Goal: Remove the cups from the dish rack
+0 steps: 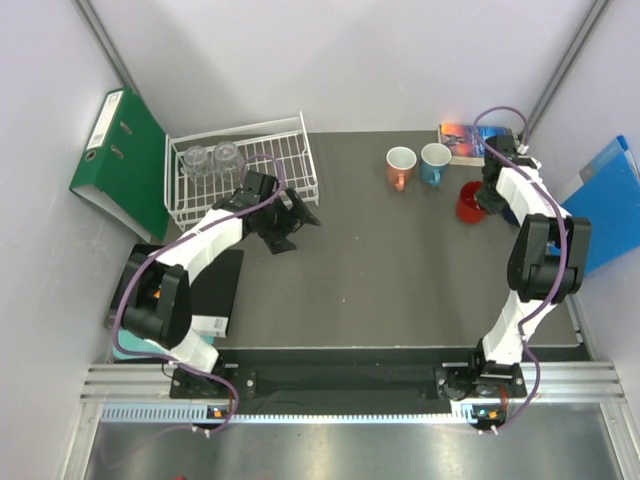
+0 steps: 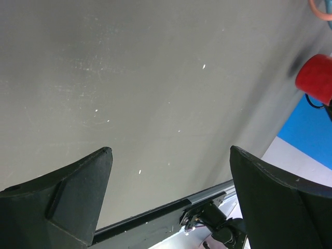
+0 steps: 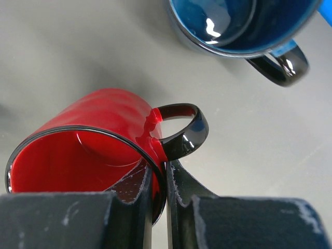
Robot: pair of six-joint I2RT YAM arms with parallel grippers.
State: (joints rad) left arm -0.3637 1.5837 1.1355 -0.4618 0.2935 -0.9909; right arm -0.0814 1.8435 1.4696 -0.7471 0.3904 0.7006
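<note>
- One green binder (image 1: 120, 165) leans at far left; its spine label is too small to read.
- Dish rack (image 1: 285, 160), just right of the binder at the table's (image 1: 380, 280) far-left corner. A left tumbler (image 1: 196, 160) and a right tumbler (image 1: 228, 157) stand inside, at its left end.
- Left gripper (image 1: 293, 215), just in front of the rack. Its wrist view shows both fingers (image 2: 72, 197) spread wide, with only bare table between them.
- Orange mug (image 1: 401, 166) and light blue mug (image 1: 435, 162), upright side by side at far centre-right; just right of them a book (image 1: 462, 138), cover text unreadable.
- Red mug (image 3: 88, 145), near the table's right edge. The right gripper (image 3: 158, 179) is clamped on its wall beside the handle — a grip only the wrist view resolves.
- Dark blue mug (image 3: 233, 26), near the red one — clear only in the right wrist view.
- Blue folder (image 1: 610, 200), far right.
</note>
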